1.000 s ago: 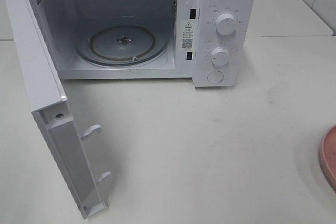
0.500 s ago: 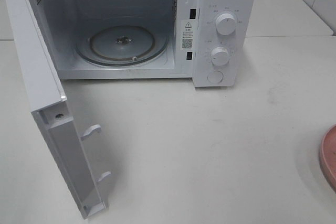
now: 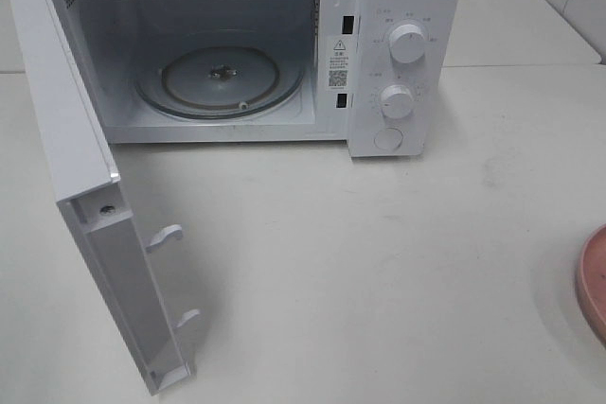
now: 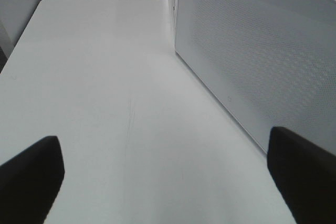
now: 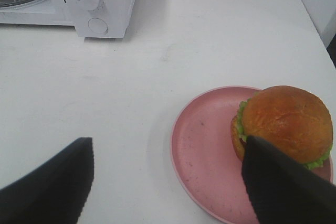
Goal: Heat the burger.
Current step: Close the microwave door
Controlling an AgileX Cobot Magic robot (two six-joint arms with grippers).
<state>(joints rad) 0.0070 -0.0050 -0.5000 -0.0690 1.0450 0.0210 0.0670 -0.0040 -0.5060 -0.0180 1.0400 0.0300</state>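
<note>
The burger (image 5: 286,119), a glossy brown bun over green lettuce, sits on a round pink plate (image 5: 202,150) in the right wrist view. My right gripper (image 5: 168,148) is open and low over the table. One of its fingers (image 5: 278,187) overlaps the burger's near side, and the other stands well clear to the side. My left gripper (image 4: 164,145) is open over bare table, beside the perforated face of the microwave door (image 4: 252,51). The exterior view shows neither gripper nor the burger, only the plate's edge (image 3: 594,281).
The white microwave (image 3: 405,7) stands at the back of the white table (image 3: 379,262). Its door (image 3: 71,130) is swung wide open to the left and reaches toward the front edge. The glass turntable (image 3: 222,78) inside is bare. Two knobs and a button sit on the right panel.
</note>
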